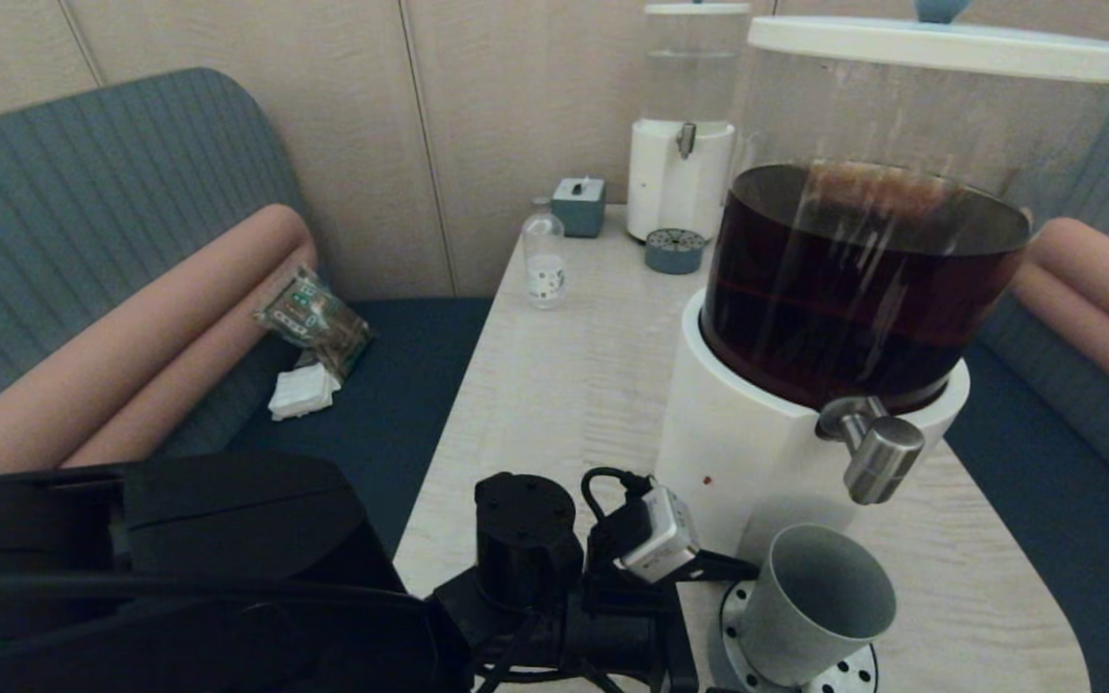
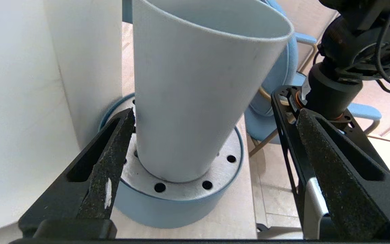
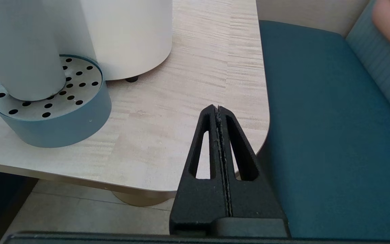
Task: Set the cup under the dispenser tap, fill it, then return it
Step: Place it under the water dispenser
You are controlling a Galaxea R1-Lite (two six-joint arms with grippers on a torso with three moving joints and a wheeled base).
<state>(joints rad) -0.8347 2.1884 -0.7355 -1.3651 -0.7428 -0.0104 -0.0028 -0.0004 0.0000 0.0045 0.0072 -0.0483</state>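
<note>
So the cup (image 1: 810,602) is sitting on the perforated drip tray (image 1: 843,674), roughly 6 o'clock of the dispenser tap (image 1: 882,460). Left gripper (image 2: 212,149) is wide open around it, gripping nothing. Right gripper (image 3: 219,117) is parked, pinched together. Next up, I'd guess: working the tap.

Cup (image 1: 810,606) on drip tray (image 1: 848,674), under tap (image 1: 877,452)

Left arm (image 1: 227,568): matte black, bulky rounded housings, with a cylindrical joint cap.
Wrist camera (image 1: 656,541): small silver-grey box; a black cable loops into it.
Left gripper (image 2: 212,149): black triangular fingers (image 2: 108,169) with cut-out slots, gritty inner pads, one whitish scuff, possibly wear.
Right gripper (image 3: 219,112): same black slotted fingers.
</note>
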